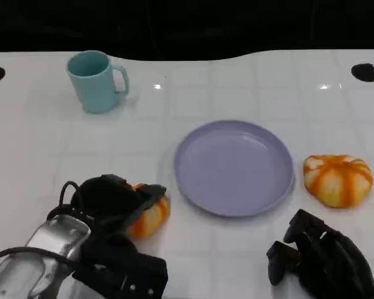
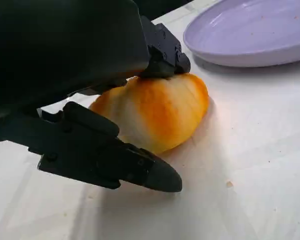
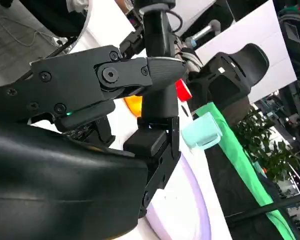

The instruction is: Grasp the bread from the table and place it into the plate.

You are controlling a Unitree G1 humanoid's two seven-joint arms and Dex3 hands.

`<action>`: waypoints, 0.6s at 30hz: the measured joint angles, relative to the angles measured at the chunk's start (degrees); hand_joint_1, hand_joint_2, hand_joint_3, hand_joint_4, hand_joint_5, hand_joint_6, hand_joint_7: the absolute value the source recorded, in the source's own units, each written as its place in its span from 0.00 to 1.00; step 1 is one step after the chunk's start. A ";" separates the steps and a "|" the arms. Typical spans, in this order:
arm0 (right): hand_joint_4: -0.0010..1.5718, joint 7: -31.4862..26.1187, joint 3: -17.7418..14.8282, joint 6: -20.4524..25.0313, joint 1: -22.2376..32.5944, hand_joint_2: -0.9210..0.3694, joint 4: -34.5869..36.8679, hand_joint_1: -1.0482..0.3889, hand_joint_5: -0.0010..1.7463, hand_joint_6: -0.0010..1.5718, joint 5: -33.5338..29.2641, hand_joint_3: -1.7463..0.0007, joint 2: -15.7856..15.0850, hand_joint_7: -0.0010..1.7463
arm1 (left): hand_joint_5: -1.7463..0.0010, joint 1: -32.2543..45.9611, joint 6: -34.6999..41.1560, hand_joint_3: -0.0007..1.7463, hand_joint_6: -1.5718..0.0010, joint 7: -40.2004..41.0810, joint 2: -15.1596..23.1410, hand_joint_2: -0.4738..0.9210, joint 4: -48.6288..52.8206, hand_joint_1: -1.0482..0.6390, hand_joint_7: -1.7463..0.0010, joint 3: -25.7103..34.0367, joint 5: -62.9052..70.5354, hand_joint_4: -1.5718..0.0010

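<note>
Seen from the head view, two rounded breads with orange and cream stripes lie on the white table [image 1: 43,143]. One bread [image 1: 151,215] sits to the left of the lavender plate [image 1: 234,167] and just beside its rim; it is half covered by the left hand [image 1: 112,202], whose black fingers are open around it. The other bread [image 1: 337,179] is seen whole, just beyond the plate's right edge and untouched. A teal mug [image 1: 97,81] stands well apart, toward the far left. The right hand [image 1: 318,255] is seen at the lower right, near the plate, with nothing in it and its fingers loosely curled and apart; its lower part is cut off by the frame.

From the left wrist view, the bread between the open fingers is shown close up: a smooth glossy dome, pale at the sides with a broad orange band, resting on the table. It is flanked above by one finger [image 2: 162,52] and below by another [image 2: 115,160]. The plate's rim [image 2: 250,37] is visible just behind.

From the right wrist view, the right hand's fingers [image 3: 115,80] are spread with nothing between them. A small patch of orange [image 3: 133,105] is glimpsed behind them, too little to be made out. The mug [image 3: 202,131] and the plate's edge [image 3: 200,210] are partly seen.
</note>
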 measured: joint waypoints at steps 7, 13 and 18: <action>0.50 0.06 0.03 0.00 0.05 0.00 -0.11 0.33 0.97 0.45 0.01 0.87 -0.01 0.80 | 0.07 -3.77 -5.49 0.50 0.34 16.44 -0.66 0.81 11.59 0.44 0.52 -1.68 -3.11 0.47; 0.50 0.12 -0.09 0.08 0.12 0.00 0.00 0.34 0.96 0.45 0.05 0.88 -0.03 0.80 | 0.00 -4.42 -10.79 0.68 0.55 30.58 -0.73 0.74 18.56 0.46 0.01 -2.97 -3.99 0.46; 0.49 0.97 -0.26 -0.05 -0.12 0.00 1.18 0.34 0.96 0.44 0.24 0.87 -0.07 0.80 | 0.00 -4.86 -13.43 0.75 0.57 35.97 -0.75 0.73 22.00 0.46 0.00 -3.34 -5.31 0.47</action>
